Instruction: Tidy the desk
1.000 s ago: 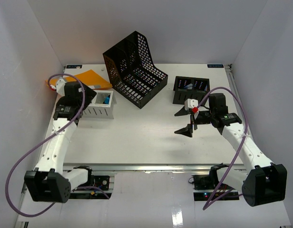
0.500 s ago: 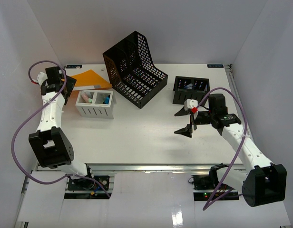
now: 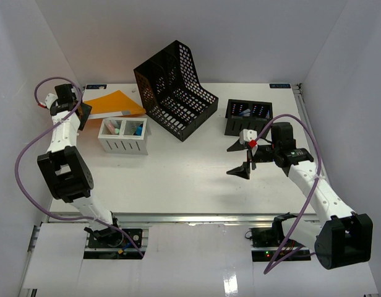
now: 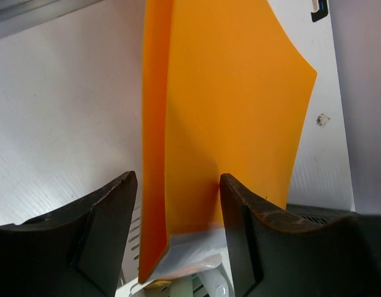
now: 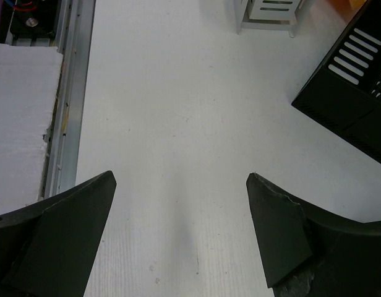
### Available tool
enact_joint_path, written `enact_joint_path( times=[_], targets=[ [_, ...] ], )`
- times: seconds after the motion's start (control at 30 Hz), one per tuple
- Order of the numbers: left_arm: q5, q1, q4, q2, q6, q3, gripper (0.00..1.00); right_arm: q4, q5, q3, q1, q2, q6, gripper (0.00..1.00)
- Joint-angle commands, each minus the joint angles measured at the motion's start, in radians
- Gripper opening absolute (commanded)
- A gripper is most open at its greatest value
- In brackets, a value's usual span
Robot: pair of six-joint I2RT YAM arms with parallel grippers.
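Observation:
The white desk [image 3: 190, 179] has a metal rail [image 3: 190, 216] along its front edge. An orange folder [image 3: 113, 104] lies flat at the back left. My left gripper [image 3: 79, 112] is at the folder's left end. In the left wrist view the gripper [image 4: 177, 179] is open, with the folder's [image 4: 227, 93] end and its clear plastic corner between the jaws. The right finger is against the folder, and there is a gap on the left. My right gripper [image 3: 237, 159] is open and empty above the desk's right middle. The right wrist view [image 5: 181, 179] shows only bare desk [image 5: 178, 124] between its jaws.
A black mesh file rack [image 3: 175, 90] stands at the back centre. A white two-compartment organizer [image 3: 124, 137] holding small items sits in front of the folder. A black tray [image 3: 247, 116] is behind the right gripper and shows in the right wrist view [image 5: 357, 93]. Walls close in on both sides.
My left arm has swung from over the white organizer to the back left corner and come to the orange folder's end. The right arm has not moved.

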Motion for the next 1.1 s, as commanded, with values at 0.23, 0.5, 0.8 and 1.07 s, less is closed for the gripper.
enact_joint_path(
  times=[0.23,0.5,0.8,1.07],
  targets=[
    [0.014,0.003,0.081,-0.034,0.027,0.031,0.25,0.004,-0.015,-0.008,0.004,0.005,-0.018,0.93],
    [0.045,0.003,0.132,-0.087,0.046,0.061,0.0,-0.004,-0.021,-0.007,0.003,0.002,-0.023,0.93],
    [0.107,0.003,0.192,-0.124,0.098,0.143,0.0,-0.008,-0.025,-0.005,0.003,0.002,-0.026,0.93],
    [0.135,0.003,0.208,-0.168,0.086,0.197,0.0,-0.011,-0.029,-0.005,0.003,0.008,-0.025,0.93]
  ],
)
